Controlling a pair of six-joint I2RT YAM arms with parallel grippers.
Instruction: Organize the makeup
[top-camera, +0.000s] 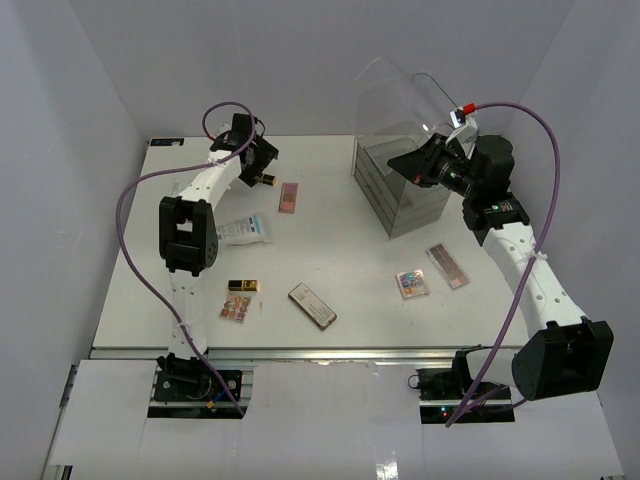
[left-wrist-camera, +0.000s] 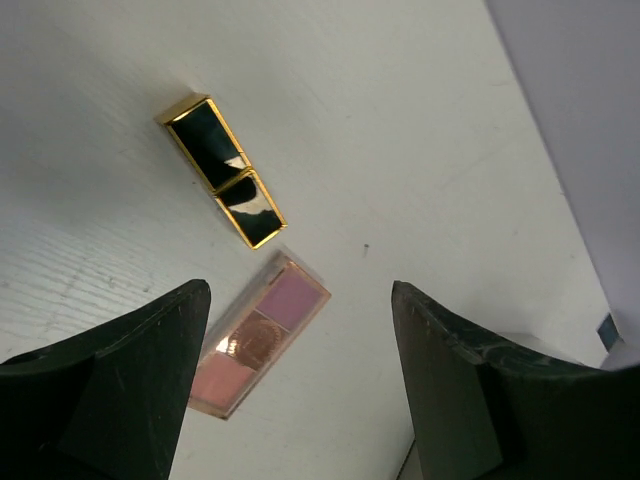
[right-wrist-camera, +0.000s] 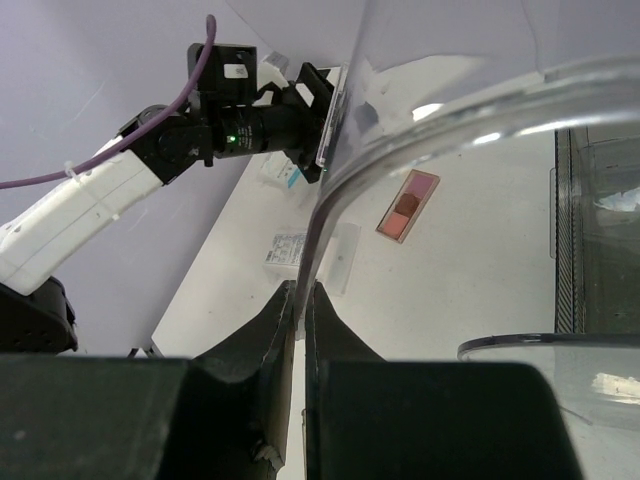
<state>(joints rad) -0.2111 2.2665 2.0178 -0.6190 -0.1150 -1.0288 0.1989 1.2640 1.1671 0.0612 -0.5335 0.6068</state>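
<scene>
My left gripper (top-camera: 258, 160) is open and empty above the far left of the table; its jaws (left-wrist-camera: 300, 370) stand wide apart. Below it lie a black-and-gold lipstick (left-wrist-camera: 222, 172) and a pink eyeshadow palette (left-wrist-camera: 258, 335); both also show in the top view, the lipstick (top-camera: 268, 180) and the palette (top-camera: 289, 196). My right gripper (right-wrist-camera: 300, 300) is shut on the edge of the clear curved lid (top-camera: 400, 95) of the acrylic drawer box (top-camera: 400, 190), holding it raised. A white packet (top-camera: 245, 230), a second lipstick (top-camera: 242, 286), a small palette (top-camera: 236, 308) and a long pale compact (top-camera: 312, 306) lie front left.
A multicolour palette (top-camera: 412, 284) and a long palette (top-camera: 447, 266) lie on the table in front of the drawer box. White walls stand close on the left, back and right. The table's front rail (top-camera: 330, 353) runs along the near edge.
</scene>
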